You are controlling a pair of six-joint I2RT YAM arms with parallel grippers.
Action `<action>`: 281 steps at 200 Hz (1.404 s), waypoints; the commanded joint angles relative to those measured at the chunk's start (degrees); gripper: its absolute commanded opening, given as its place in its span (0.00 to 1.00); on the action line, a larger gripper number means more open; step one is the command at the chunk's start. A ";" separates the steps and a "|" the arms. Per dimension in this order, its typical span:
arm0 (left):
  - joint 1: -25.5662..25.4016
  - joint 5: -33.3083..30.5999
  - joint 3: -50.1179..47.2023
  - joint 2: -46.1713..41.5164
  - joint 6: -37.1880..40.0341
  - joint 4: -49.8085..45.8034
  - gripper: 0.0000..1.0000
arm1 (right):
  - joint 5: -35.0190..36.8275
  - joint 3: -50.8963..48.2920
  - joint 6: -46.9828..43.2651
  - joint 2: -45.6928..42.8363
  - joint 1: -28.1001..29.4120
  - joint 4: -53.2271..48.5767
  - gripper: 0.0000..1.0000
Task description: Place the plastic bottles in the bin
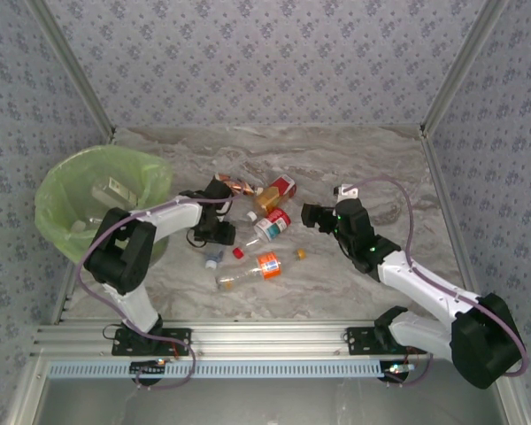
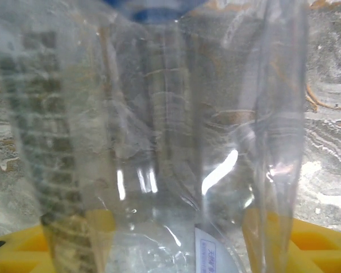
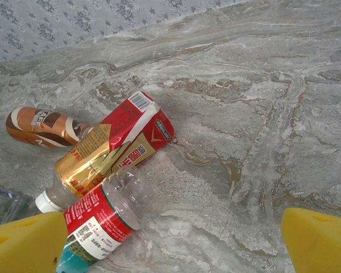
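Left fingers (image 2: 318, 244) are narrowed down on a clear bottle (image 2: 159, 142) with a blue cap. It sits right between them, and the walls look creased, but they haven't closed on it yet. This thing is going to be super light and floppy. Thin plastic that buckles if you squeeze hard, and it's glossy enough to slide. I'd keep the hold on the body where the ribs stiffen it a bit, not near the cap end.

The bin (image 1: 71, 221) is off to the outer side of the left fingers, near them, with its green bag liner open at the top.

Right fingers (image 3: 28, 239) are spread wide with nothing in them. Just beside the left-hand one lies a red-labelled clear bottle (image 3: 102, 219). Beyond it, touching it, is a gold-and-red bottle (image 3: 116, 145), and a brown bottle (image 3: 37, 126) lies further out past that. The bare worktop (image 3: 244, 142) runs ahead between the fingers.

The red-labelled one looks empty, so it should be light and squashy. I'd take it across the label, since the wrap should give more bite than bare plastic. The gold-and-red one looks flattened and dented, so it probably won't roll.

An orange-labelled bottle (image 1: 258, 267) lies on its side between the two arms, apart from the others.
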 commanded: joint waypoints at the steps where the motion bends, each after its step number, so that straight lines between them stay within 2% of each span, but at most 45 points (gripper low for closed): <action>1: 0.42 -0.79 -1.04 0.20 -1.13 0.92 0.63 | -0.23 1.95 0.54 0.43 -0.11 0.64 0.99; 35: -1.67 -6.39 -0.02 2.33 -2.97 1.78 0.62 | -0.28 1.95 0.82 0.52 -0.10 0.64 0.99; 56: -4.13 -11.99 0.91 2.96 -3.73 1.82 0.54 | -0.13 2.02 0.66 0.58 -0.15 0.64 0.99; 78: -5.40 -14.77 0.28 1.43 -4.72 3.66 0.49 | -0.27 2.29 0.24 0.52 -0.11 0.47 0.99; 156: -5.40 -11.17 -2.98 -4.66 -2.74 8.25 0.39 | -0.10 2.57 -1.27 0.86 -0.23 0.24 0.99; 194: -5.39 -7.79 -5.37 -8.68 -2.12 12.59 0.38 | -0.27 2.64 -1.38 0.94 -0.22 0.51 0.99; 245: -5.41 -5.73 -5.84 -13.24 -0.77 12.84 0.36 | -0.05 2.38 -1.37 0.54 -0.24 0.46 0.99; 281: -5.39 -3.90 -5.75 -17.01 -0.97 14.19 0.35 | -4.31 1.49 -3.61 -0.48 -0.27 3.21 0.99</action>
